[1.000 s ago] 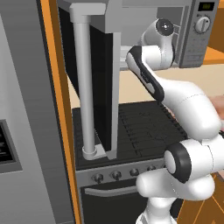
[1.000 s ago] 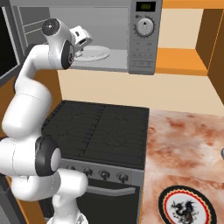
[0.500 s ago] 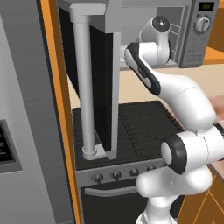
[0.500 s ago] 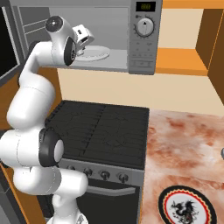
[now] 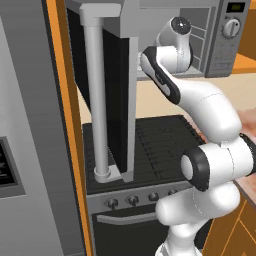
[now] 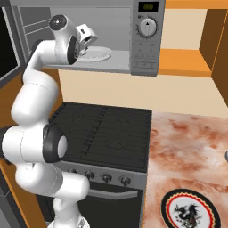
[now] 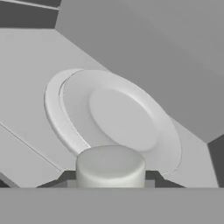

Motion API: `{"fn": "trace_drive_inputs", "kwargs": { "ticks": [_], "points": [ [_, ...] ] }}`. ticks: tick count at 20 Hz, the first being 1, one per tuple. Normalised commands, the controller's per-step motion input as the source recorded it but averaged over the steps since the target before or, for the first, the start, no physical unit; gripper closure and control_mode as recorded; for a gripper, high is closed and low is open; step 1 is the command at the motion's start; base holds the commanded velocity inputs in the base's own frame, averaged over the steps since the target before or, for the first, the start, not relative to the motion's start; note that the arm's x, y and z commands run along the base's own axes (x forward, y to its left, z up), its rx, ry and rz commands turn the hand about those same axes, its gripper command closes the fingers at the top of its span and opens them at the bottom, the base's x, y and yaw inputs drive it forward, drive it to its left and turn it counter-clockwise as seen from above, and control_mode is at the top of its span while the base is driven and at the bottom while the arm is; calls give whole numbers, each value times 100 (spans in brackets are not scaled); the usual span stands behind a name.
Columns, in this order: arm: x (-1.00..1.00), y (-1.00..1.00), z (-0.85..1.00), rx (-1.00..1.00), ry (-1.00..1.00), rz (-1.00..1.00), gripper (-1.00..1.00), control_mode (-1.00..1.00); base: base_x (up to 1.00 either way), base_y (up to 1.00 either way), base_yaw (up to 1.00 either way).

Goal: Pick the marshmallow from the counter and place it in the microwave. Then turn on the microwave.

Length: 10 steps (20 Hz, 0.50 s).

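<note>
The microwave [image 5: 220, 37] sits high at the upper right with its dark glass door [image 5: 117, 100] swung wide open toward the camera, the long grey bar handle [image 5: 95, 95] standing upright at the door's near edge. The white arm [image 5: 210, 120] rises from the lower right, bends over the black stovetop [image 5: 150, 145] and reaches its wrist into the open cavity, while the dial [image 5: 231, 27] and the small display [image 5: 236, 7] show on the panel to the right. Below the stovetop runs the oven's row of knobs [image 5: 132, 200], an orange cabinet edge [image 5: 67, 125] stands left of the door beside a grey appliance front [image 5: 25, 150], and a sliver of the mottled bench [image 5: 247, 117] shows at the right edge.
</note>
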Motion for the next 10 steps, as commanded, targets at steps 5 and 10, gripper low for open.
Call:
{"fn": "trace_drive_inputs", "kwargs": {
  "ticks": [5, 10],
  "points": [
    [18, 0, 0, 0, 2, 0, 100, -100, 0, 0, 0],
    [17, 0, 0, 0, 3, 0, 100, -100, 0, 0, 0]
  ]
}}
